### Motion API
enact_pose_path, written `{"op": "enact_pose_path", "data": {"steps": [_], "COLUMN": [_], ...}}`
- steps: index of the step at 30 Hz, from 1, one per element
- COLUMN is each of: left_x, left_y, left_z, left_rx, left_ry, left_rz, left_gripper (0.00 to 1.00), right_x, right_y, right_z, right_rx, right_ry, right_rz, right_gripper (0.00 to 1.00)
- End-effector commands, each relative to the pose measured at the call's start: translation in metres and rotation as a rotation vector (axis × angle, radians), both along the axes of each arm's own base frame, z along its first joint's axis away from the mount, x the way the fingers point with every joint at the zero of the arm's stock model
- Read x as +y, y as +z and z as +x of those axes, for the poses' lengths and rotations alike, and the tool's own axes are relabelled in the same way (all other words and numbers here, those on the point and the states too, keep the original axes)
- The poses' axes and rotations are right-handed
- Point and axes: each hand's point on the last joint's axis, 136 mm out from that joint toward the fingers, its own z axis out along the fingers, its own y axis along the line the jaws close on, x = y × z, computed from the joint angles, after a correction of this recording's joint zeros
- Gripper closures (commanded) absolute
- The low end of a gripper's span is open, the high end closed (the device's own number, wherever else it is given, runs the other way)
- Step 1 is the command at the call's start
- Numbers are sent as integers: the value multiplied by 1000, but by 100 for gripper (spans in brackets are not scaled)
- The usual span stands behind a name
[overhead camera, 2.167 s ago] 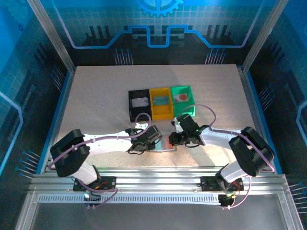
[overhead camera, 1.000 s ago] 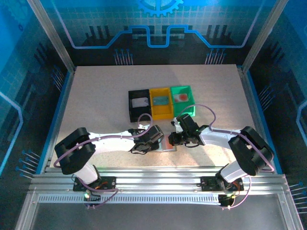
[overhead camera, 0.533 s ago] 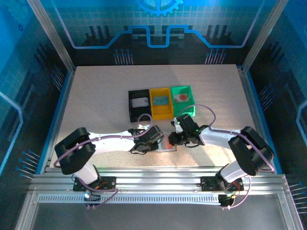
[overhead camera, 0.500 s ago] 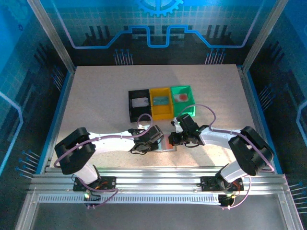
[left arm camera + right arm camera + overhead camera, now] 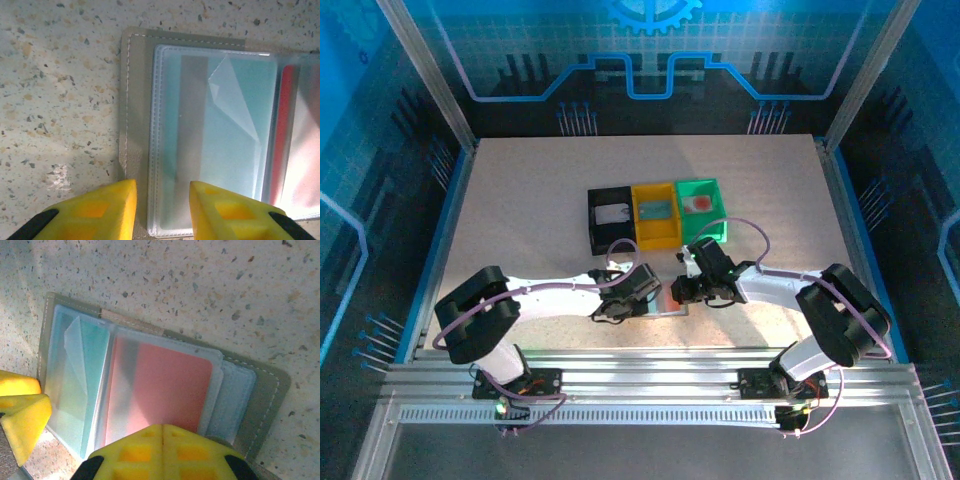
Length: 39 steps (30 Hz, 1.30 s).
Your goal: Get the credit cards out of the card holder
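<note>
- Grey card holder (image 5: 134,100) lies open flat under both grippers. It is unmoved over the last moments and no card has come free.
- Left gripper (image 5: 161,194): fingers part spread, astride the holder's left edge, nothing pinched; its arm has only resettled slightly.
- Right gripper (image 5: 162,434): fingers pressed together over the sleeved red card (image 5: 167,385), with the teal card (image 5: 225,130) just left of it.
- Beyond both grippers: black bin (image 5: 592,222), whitish card (image 5: 612,213); yellow bin (image 5: 656,239), bluish card (image 5: 657,209); green bin (image 5: 706,232), red-marked card (image 5: 699,203).
</note>
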Motion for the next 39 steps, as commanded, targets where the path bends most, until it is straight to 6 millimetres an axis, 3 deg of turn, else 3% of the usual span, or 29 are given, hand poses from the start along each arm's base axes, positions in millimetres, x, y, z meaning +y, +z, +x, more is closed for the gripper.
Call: {"op": "enact_pose_path", "data": {"steps": [1,11,39], "left_x": [0,-11,-17], "left_y": [-3,3,12], "left_z": [0,4,9], "left_rx": [-3,-17,-34], "left_ry": [-19,-33,-44], "left_rz": [32,9,0], "left_gripper": [66,67,85], "right_x": [-6,-6,-6], "right_y": [-13,-13,-12], "right_z": [-9,-10,-9], "right_rx": [35,35,31], "right_ry": [11,11,11], "right_rz": [-55,-59,-57], "right_gripper": [100,100,100]}}
